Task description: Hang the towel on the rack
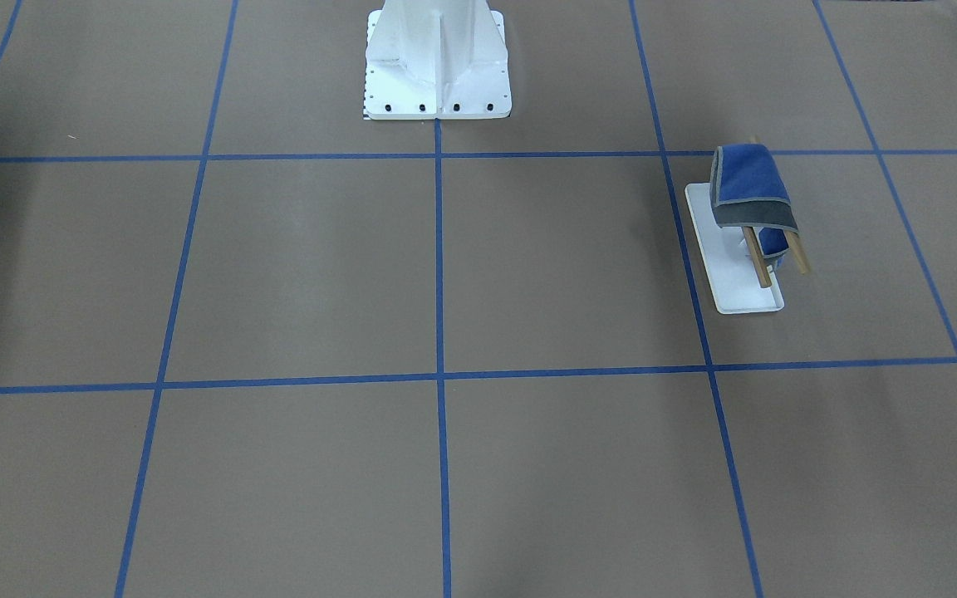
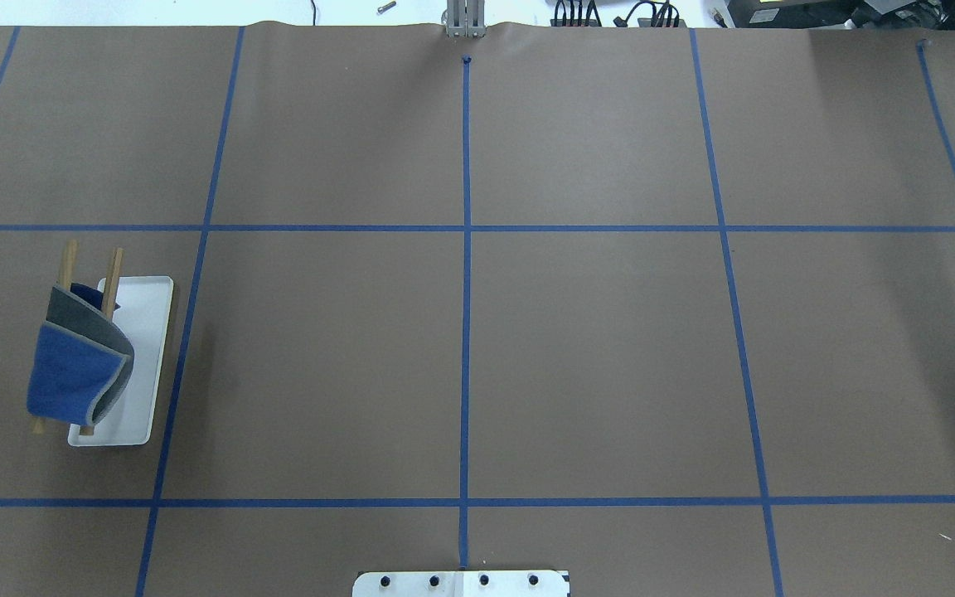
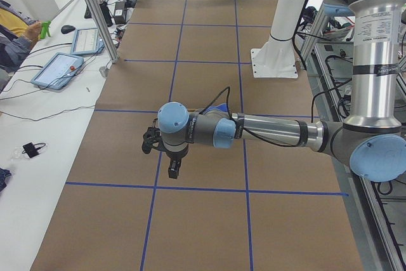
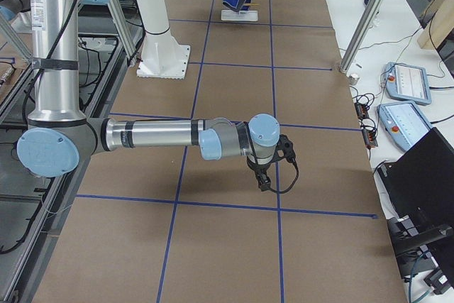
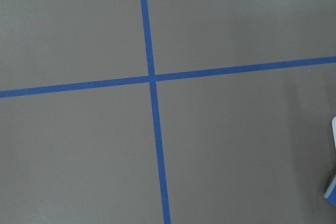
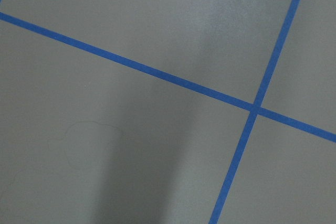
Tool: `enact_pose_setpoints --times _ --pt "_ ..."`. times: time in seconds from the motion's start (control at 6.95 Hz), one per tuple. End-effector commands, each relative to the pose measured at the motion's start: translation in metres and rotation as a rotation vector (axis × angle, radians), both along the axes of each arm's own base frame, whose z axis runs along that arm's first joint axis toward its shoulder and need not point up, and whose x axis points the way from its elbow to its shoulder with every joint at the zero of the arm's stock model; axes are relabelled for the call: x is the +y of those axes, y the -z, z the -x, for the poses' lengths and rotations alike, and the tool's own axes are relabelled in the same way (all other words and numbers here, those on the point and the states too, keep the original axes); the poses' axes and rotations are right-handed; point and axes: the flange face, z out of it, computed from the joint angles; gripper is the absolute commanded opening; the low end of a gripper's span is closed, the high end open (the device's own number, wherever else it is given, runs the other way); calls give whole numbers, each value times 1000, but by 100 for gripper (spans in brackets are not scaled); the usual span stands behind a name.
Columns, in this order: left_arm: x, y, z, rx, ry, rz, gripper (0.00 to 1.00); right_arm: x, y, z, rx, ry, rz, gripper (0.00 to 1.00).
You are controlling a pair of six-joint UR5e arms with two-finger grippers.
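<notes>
Towel (image 1: 751,187): draped across both rods of rack (image 1: 719,266), bunched toward the robot-side end, blue face up with a grey fold turned out; rack standing on surface (image 1: 321,274) at the robot's left. Left arm (image 3: 273,132) and right arm (image 4: 163,135): hovering over bare surface, well apart from rack; jaws visible in side views only, both pairs apart. Judged status: hanging done, nothing evidently left except perhaps straightening the fold.

left arm (image 3: 273,132) / right arm (image 4: 152,135): silver tubes, grey joint housings, light-blue caps (image 3: 172,116). Black cable (image 3: 219,95) along the left forearm, second cable (image 4: 287,179) looped at the right wrist. left end effector (image 3: 172,168) and right end effector (image 4: 263,179) are black. White pedestal (image 1: 437,66), black bolts (image 1: 422,107) on its flange.
</notes>
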Motion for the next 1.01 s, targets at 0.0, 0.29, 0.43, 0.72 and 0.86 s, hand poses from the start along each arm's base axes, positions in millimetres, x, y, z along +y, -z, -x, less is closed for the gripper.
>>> enact_pose_setpoints --times 0.0,0.29,0.43,0.72,0.86 --pt "-5 18 -1 9 0 -80 98 -1 -1 1 -6 1 5 100" --pt "-4 9 -1 10 -1 -64 98 5 -3 0 -17 2 11 100" --pt "-4 14 -1 10 -1 -75 98 6 -2 0 -16 1 8 100" --pt "-5 12 -1 11 -3 -76 98 5 -5 0 -17 1 14 100" --pt "-5 14 -1 11 -4 -80 98 8 -4 -2 -20 -2 14 100"
